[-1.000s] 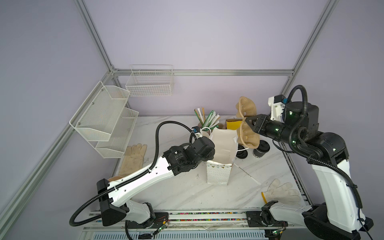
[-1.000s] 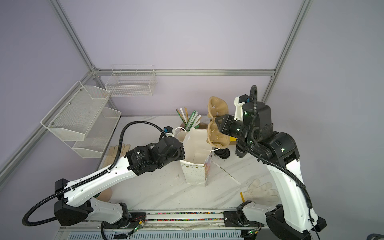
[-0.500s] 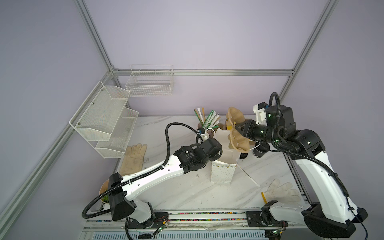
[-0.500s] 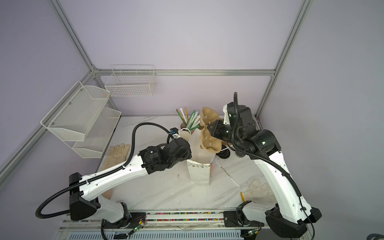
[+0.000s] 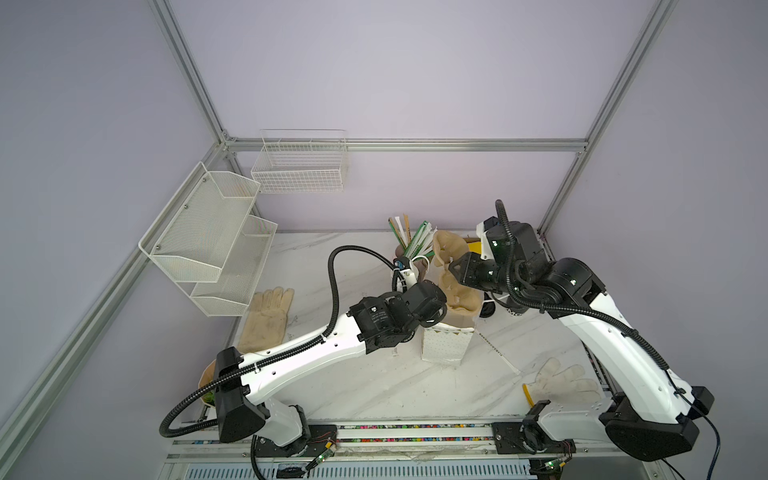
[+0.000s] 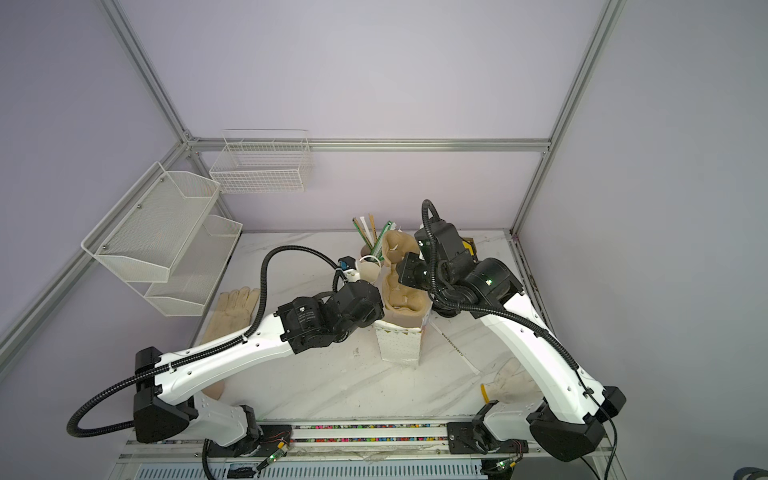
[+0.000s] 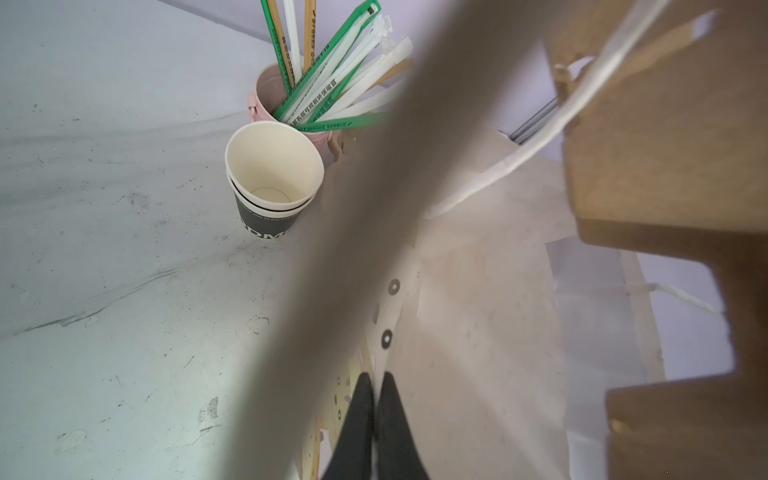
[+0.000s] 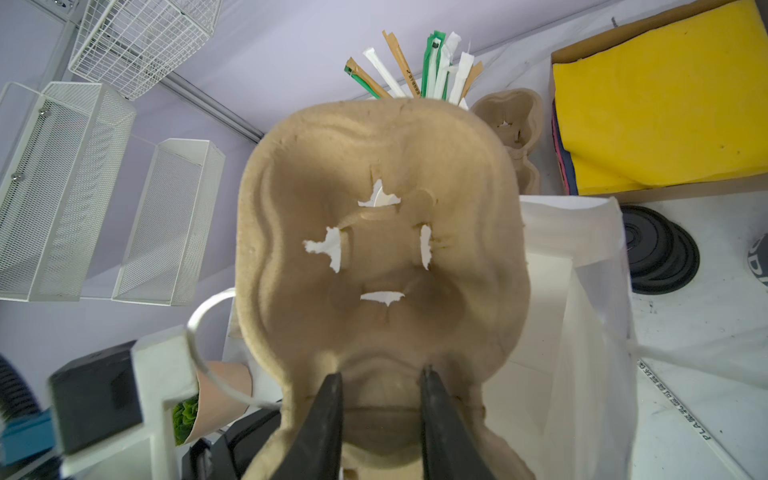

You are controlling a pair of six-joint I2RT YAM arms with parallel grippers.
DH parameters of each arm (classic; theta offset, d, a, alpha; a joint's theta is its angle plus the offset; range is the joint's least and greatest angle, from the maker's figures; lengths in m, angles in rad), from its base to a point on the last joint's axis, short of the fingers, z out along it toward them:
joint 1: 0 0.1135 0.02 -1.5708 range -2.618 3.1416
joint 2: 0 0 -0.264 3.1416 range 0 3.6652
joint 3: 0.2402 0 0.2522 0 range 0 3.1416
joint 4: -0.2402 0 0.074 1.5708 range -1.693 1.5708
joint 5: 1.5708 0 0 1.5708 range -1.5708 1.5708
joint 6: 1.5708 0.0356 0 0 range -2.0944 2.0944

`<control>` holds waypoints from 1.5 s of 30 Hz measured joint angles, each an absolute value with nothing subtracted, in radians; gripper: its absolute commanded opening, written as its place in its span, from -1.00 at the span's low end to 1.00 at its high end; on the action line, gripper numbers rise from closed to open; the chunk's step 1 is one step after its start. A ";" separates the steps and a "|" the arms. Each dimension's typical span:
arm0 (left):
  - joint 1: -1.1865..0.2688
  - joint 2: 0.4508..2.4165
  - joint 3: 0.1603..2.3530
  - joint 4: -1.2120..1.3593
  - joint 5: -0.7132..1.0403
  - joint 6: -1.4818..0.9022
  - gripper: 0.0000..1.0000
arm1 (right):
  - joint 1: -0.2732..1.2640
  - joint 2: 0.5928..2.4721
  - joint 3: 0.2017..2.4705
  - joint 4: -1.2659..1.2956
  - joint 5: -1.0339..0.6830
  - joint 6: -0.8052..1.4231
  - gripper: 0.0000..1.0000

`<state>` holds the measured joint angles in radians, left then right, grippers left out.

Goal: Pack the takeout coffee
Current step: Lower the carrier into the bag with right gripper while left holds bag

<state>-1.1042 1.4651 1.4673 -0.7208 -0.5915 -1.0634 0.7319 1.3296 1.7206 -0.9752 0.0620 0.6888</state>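
Observation:
The takeout coffee (image 5: 515,312), a black cup with white lettering, stands on the table mostly hidden behind my right arm; a sliver of it (image 8: 762,262) shows in the right wrist view. My right gripper (image 8: 382,372) is shut on the middle of a brown pulp cup carrier (image 5: 457,291), which stands on end with its lower end at the mouth of the white paper bag (image 5: 446,345). My left gripper (image 7: 376,378) is shut on the bag's left wall (image 7: 478,311). In the top views its jaws are hidden under the wrist.
A nested stack of cups (image 7: 274,183) and a pink cup of straws (image 7: 270,87) stand behind the bag. Black lids (image 8: 660,257), a boxed yellow sponge (image 8: 665,104) and another carrier (image 8: 515,124) sit at the back right. Gloves (image 5: 270,316) (image 5: 565,378) lie at both sides; wire racks (image 5: 208,237) hang left.
My right arm has swung left and down, bringing the carrier from beside the bag to its mouth. The left arm has moved only slightly right, holding the bag's wall.

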 measured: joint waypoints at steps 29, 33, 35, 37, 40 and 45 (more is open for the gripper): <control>-1.126 1.447 1.383 -0.712 -0.643 -1.130 -0.95 | 0.847 1.357 1.600 -0.933 0.249 0.780 -0.51; -1.126 1.419 1.376 -0.709 -0.636 -1.134 -0.76 | 0.847 1.357 1.592 -0.933 0.252 0.781 -0.51; -1.126 1.398 1.376 -0.696 -0.633 -1.135 -0.58 | 0.848 1.357 1.592 -0.932 0.256 0.781 -0.51; -1.126 1.378 1.376 -0.678 -0.632 -1.122 -0.41 | 0.848 1.357 1.592 -0.932 0.260 0.781 -0.50; -1.126 1.354 1.376 -0.643 -0.630 -1.102 -0.19 | 0.848 1.358 1.593 -0.932 0.272 0.780 -0.50; -1.126 1.331 1.360 -0.583 -0.627 -1.078 -0.17 | 0.848 1.363 1.593 -0.933 0.282 0.776 -0.51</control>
<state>-1.1263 1.3308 1.3602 -0.5831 -0.6270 -1.0782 0.8482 1.3628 1.5929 -0.9325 0.2817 0.7765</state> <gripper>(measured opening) 0.414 0.297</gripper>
